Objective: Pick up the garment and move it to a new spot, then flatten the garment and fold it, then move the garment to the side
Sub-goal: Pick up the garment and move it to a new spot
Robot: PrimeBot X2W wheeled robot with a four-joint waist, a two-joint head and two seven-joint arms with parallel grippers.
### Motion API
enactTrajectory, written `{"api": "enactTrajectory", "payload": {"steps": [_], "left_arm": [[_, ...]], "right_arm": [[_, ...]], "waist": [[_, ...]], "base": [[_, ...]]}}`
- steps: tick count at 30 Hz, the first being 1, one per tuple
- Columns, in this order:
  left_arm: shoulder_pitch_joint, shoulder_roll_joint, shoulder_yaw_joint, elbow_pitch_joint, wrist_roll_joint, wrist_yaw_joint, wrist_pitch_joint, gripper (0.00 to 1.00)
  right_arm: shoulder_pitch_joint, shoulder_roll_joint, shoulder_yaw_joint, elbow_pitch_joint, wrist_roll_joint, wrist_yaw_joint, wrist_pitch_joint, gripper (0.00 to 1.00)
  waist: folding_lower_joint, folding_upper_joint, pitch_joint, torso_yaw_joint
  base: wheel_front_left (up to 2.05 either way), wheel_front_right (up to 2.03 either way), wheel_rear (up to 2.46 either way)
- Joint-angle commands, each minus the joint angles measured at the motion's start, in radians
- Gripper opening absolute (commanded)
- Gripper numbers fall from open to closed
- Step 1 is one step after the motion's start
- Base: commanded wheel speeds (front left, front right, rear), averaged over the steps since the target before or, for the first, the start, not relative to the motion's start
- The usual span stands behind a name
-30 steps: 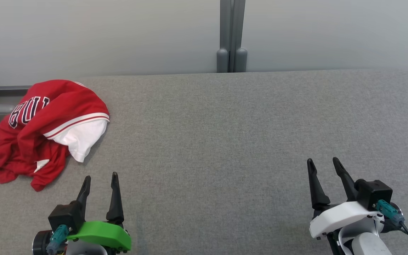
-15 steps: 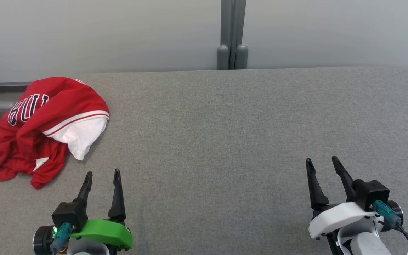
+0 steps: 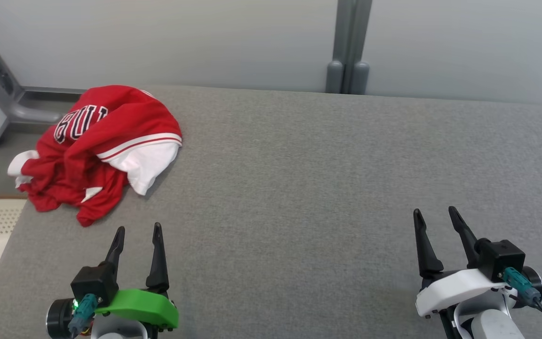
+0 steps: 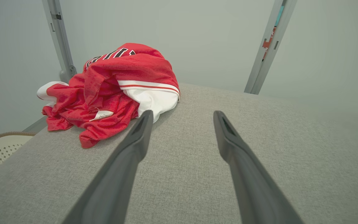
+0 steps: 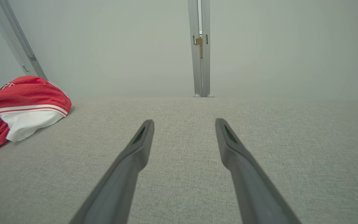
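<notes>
1. My head view has swung left over the last second. The whole picture shifted, so the camera moved, not the garment [image 3: 97, 150].
2. The garment lies crumpled at the table's [image 3: 299, 188] far left corner, and its left edge seems to hang past the table's side.
3. Left gripper [image 3: 139, 227]: over the table's near left, fingers spread wide, holding nothing, near the garment.
4. Right gripper [image 3: 434, 210]: over the table's near right, equally wide and empty, well apart from the garment.
5. My read: I'm now faced toward the pile and the pick-up hasn't begun, so the left arm should reach first.
</notes>
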Motion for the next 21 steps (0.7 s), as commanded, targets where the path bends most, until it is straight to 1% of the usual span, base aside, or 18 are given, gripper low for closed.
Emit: {"api": "enactTrajectory", "payload": {"steps": [1, 10, 21], "left_arm": [[-0.005, 0.004, 0.005, -0.001, 0.001, 0.005, 0.0, 1.0], [0.03, 0.012, 0.03, -0.006, -0.005, 0.019, 0.0, 1.0], [0.05, 0.028, 0.066, -0.018, -0.017, 0.031, 0.0, 1.0]], "right_arm": [[0.008, -0.003, 0.002, -0.006, -0.005, 0.0, -0.006, 1.0], [0.011, -0.003, 0.033, -0.007, 0.003, 0.0, -0.001, 1.0], [0.015, -0.004, 0.054, -0.008, -0.002, 0.0, 0.009, 1.0]], "waist": [[0.0, -0.0001, 0.002, 0.079], [0.0, -0.0001, -0.005, 0.214], [0.0, -0.0001, -0.004, 0.327]], "base": [[0.0, 0.0, 0.0], [0.0, 0.0, 0.0], [0.0, 0.0, 0.0]]}}
